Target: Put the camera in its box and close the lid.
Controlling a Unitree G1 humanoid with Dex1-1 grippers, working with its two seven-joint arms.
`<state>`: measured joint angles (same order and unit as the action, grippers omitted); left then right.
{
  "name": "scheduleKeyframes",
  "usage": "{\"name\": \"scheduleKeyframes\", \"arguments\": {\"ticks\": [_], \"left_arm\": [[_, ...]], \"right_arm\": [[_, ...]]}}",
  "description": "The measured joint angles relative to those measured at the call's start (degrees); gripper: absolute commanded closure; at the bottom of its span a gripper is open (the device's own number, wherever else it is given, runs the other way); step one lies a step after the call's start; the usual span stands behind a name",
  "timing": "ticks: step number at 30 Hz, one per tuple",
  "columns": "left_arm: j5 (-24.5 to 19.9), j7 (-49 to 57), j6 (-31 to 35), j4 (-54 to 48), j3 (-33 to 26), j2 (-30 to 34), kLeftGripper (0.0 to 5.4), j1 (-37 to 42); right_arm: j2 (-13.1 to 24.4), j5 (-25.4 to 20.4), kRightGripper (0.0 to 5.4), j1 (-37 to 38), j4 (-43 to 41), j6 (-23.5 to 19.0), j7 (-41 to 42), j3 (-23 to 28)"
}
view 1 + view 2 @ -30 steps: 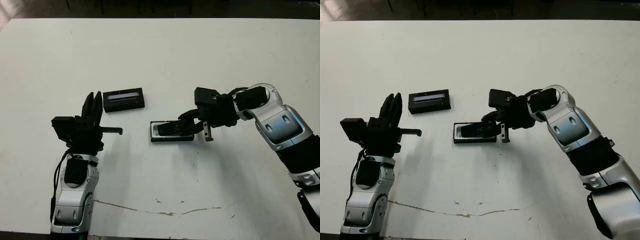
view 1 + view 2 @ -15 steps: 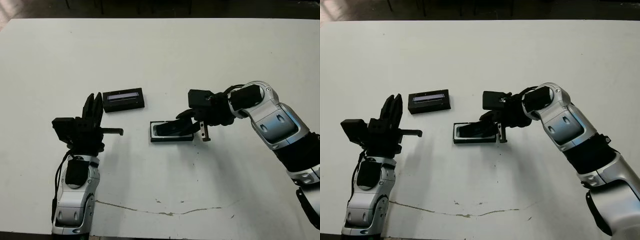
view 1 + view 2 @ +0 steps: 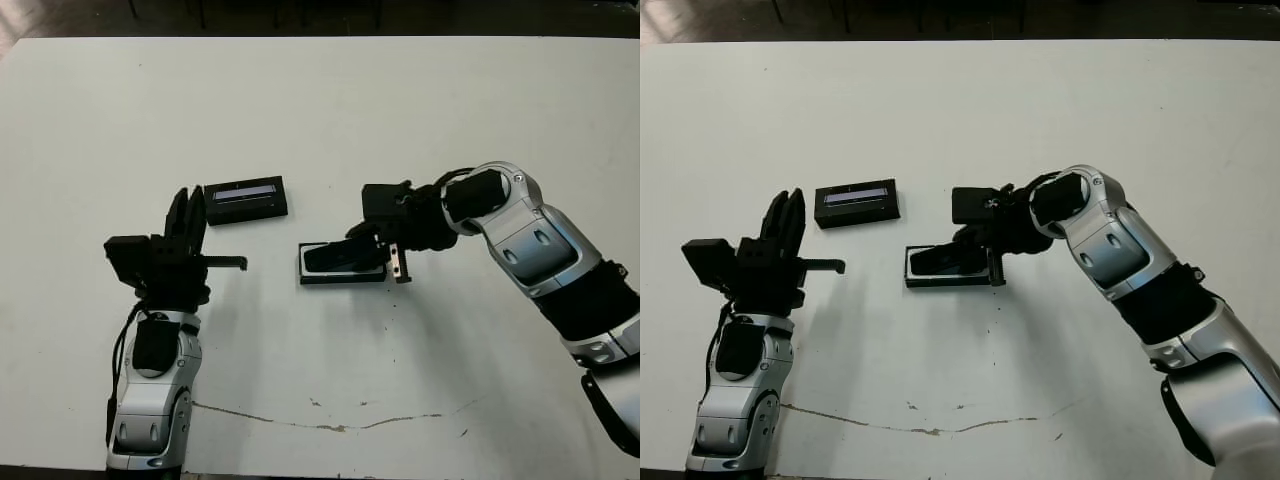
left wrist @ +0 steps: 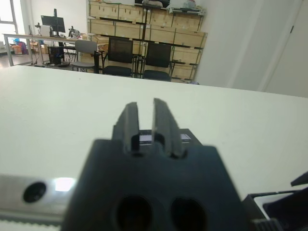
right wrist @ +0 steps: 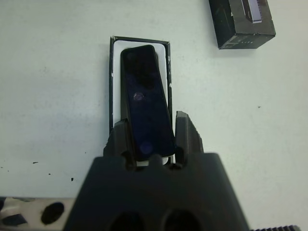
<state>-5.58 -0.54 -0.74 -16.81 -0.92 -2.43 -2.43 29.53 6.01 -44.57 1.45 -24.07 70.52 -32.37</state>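
Near the middle of the white table (image 3: pixel 400 110) sits the box (image 3: pixel 343 276), a shallow black tray with white lining, and the camera (image 3: pixel 335 257) lies along it, tilted slightly across the lining with one end toward the right gripper (image 5: pixel 153 139). The right wrist view shows what the head views do not: the gripper's two black fingers (image 5: pixel 186 134) stand on either side of the camera's near end, gripping it, and white lining shows along both long sides of the bar. The lid (image 3: pixel 246 198), with its pale stripe up, rests apart from the box, nearer the left gripper (image 4: pixel 145 126), whose fingers are close together with only a narrow gap, holding nothing. Compared with a second ago, the right arm has reached further over the box, and the lid and box lie where they were.
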Motion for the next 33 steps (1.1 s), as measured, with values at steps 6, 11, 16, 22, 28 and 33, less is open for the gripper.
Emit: {"name": "scheduleKeyframes", "arguments": {"ticks": [6,11,16,22,28,33], "left_arm": [[0.03,0.00,0.00,0.00,0.03,-0.01,5.40,-0.01],[0.00,-0.01,0.00,-0.02,-0.02,0.00,5.40,-0.04],[-0.01,-0.02,0.00,-0.02,-0.16,0.03,5.40,-0.07],[0.00,-0.06,0.00,-0.02,-0.20,0.08,5.40,-0.06],[0.01,-0.06,0.00,-0.03,-0.18,0.08,5.40,-0.06],[0.07,-0.05,0.00,-0.03,-0.17,0.09,5.40,-0.06]], "right_arm": [[-0.14,-0.52,5.03,-0.32,-0.11,-3.07,0.52,0.01],[-0.24,-2.41,3.99,-2.09,1.36,-5.20,3.74,0.20],[-0.61,-5.32,2.90,-2.23,3.64,-2.65,5.78,2.25],[-0.46,-5.34,1.60,-2.62,3.56,-1.53,5.66,4.02],[-0.46,-5.46,0.27,-2.64,3.56,-1.02,5.66,4.67],[-0.28,-5.55,0.03,-2.64,3.20,-1.84,5.29,5.38]]}}
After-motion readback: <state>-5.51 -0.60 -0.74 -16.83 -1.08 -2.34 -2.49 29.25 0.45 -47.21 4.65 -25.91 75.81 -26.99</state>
